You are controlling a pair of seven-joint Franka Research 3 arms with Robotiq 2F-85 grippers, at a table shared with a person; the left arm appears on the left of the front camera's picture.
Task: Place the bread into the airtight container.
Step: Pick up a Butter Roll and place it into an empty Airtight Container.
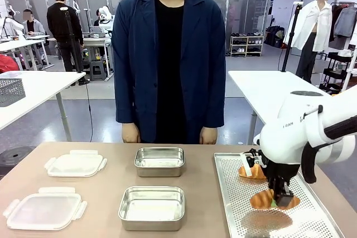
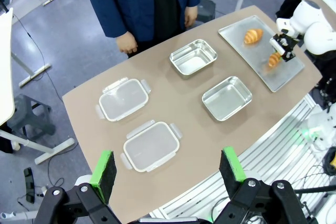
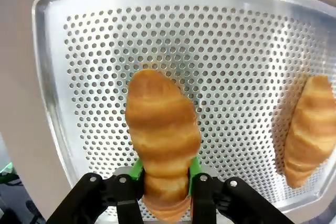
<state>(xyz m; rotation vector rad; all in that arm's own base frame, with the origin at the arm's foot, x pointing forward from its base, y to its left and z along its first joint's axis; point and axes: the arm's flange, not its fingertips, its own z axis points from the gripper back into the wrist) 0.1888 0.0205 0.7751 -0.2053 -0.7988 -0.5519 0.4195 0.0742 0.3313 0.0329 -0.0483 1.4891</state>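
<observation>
R gripper (image 3: 165, 170) jaws clamped on croissant (image 3: 163, 135), held over perforated tray (image 3: 236, 51) at robot's right side of table. 2nd croissant (image 1: 252, 171) lies on tray nearby. L gripper (image 2: 168, 167) jaws wide apart, nothing between. Steel containers (image 1: 159, 161) mid-table, open-topped.

1. Bare tabletop (image 1: 201, 193) lies open between the perforated tray (image 1: 318, 224) and the near steel container (image 1: 152, 207) and far steel container (image 1: 159, 161); both stand uncovered, open from above.
2. A clear strip separates them from the near lid (image 1: 44, 210) and far lid (image 1: 75, 164).
3. The person's hands (image 1: 208, 135) hang behind the table's far edge.
4. Over the tray, the right gripper (image 1: 279, 198), clamped on a croissant (image 1: 261, 199), blocks the middle; a second croissant (image 1: 252, 172) lies just beyond.
</observation>
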